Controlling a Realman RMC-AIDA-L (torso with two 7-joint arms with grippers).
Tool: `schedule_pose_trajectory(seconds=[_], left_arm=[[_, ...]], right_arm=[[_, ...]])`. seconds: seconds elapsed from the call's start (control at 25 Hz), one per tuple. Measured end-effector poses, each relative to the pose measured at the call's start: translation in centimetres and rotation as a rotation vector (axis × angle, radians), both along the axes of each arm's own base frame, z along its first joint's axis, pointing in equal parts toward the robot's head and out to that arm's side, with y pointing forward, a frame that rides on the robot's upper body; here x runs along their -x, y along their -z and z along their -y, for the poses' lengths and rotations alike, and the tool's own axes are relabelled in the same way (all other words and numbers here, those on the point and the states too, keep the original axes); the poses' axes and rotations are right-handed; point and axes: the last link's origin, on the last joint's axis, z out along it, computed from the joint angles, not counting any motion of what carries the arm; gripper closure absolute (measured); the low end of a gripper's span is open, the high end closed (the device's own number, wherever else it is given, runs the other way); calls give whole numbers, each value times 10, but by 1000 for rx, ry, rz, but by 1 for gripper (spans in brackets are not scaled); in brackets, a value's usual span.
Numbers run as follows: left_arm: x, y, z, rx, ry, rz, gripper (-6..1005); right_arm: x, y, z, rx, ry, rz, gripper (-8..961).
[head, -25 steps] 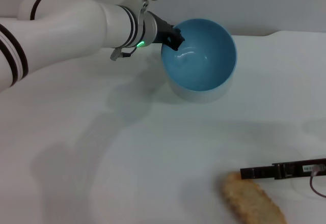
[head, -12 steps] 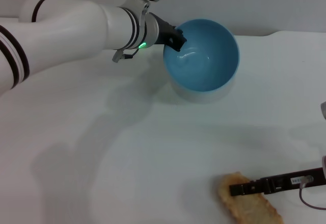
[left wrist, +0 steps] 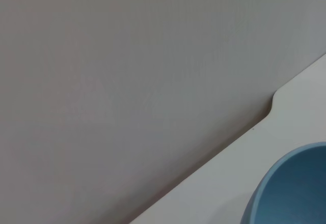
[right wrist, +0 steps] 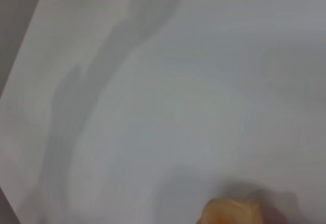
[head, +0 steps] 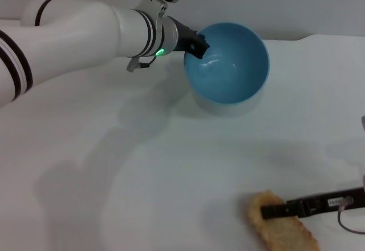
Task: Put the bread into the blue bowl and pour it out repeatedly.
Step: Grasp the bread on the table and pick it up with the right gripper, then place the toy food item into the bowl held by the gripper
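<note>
From the head view, the left end effector (head: 195, 44) is clamped on the rim of the blue bowl (head: 228, 65), which stands upright and empty far back on the white bench (head: 142, 165). The bread (head: 280, 227) lies near the front edge, well apart from it. The right end effector (head: 268, 210) reaches over its top; whether apart or together, I cannot tell.

The left wrist view catches only the bowl's (left wrist: 290, 193) glossy, hard-looking curve, likely slippery.

The right wrist view shows the loaf's (right wrist: 232, 213) tan end. It looks light and bumpy; gripping across its narrow middle seems best.
</note>
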Motion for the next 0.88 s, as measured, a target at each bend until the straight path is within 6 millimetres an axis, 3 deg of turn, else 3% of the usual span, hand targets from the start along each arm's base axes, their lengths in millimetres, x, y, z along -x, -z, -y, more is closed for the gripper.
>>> schedule_pose_trajectory(seconds=[0.2, 0.6, 0.76, 0.88], left_arm=[[2, 1, 1, 10, -10, -2, 999], [-3, 21, 26, 193, -81, -21, 1000], [-4, 31, 39, 261, -110, -2, 1000], [-8, 34, 44, 290, -129, 27, 1000]], right_arm=[[14, -19, -10, -56, -61, -81, 515], [51, -102, -56, -426, -219, -210, 578], [62, -103, -69, -479, -245, -223, 606], [71, -90, -78, -475, -268, -237, 637]])
